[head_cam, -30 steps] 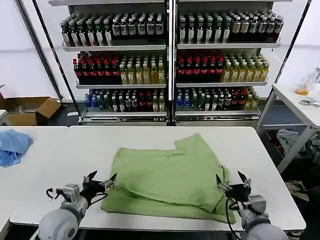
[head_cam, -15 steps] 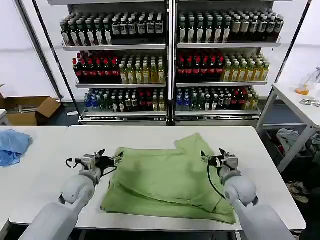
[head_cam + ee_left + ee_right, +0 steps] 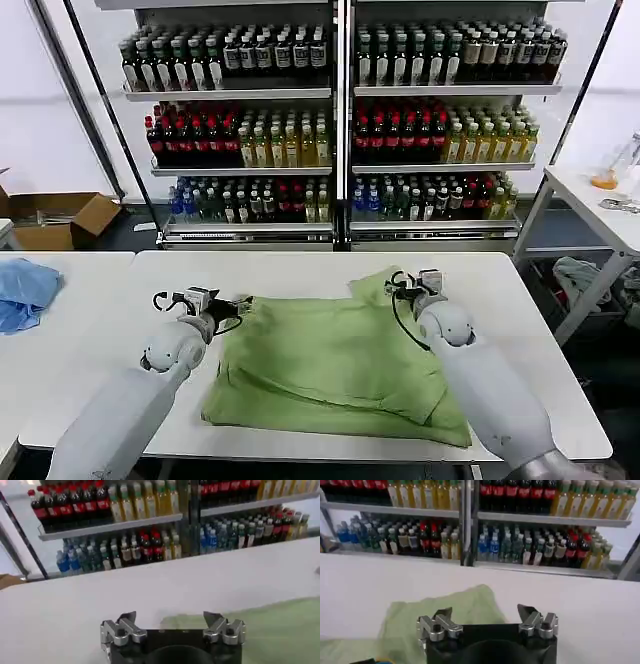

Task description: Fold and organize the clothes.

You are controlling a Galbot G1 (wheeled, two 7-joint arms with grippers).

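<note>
Both of your arms have swept away from the near edge of the counter (image 3: 90, 330) and out to the far corners of the T-shirt (image 3: 340, 365). A second ago they hung at the bottom of the frame by the shirt's near hem. Now the left gripper (image 3: 238, 306) sits at the shirt's upper left corner and the right gripper (image 3: 397, 287) at the raised flap at upper centre-right.

The fingers of both are spread and hold nothing. In the left wrist view the left gripper's (image 3: 172, 622) fingers stand apart over white counter with green cloth just beyond, and in the right wrist view the right gripper's (image 3: 485, 615) fingers stand apart over the green flap (image 3: 445, 605).

I judge you are lining up to take the far edge for the next fold, so neither corner is pinched yet.

The shirt itself has stayed put. It lies in the centre of the frame, partly folded, a pale sage green. One layer is doubled over the lower body, a ridge runs along the bottom left, and one sleeve or corner pokes up toward the shelves (image 3: 340, 130). The surface is soft and slightly rumpled, and no print is showing. The light blue cloth (image 3: 25, 290) lies well apart at the left edge.
</note>
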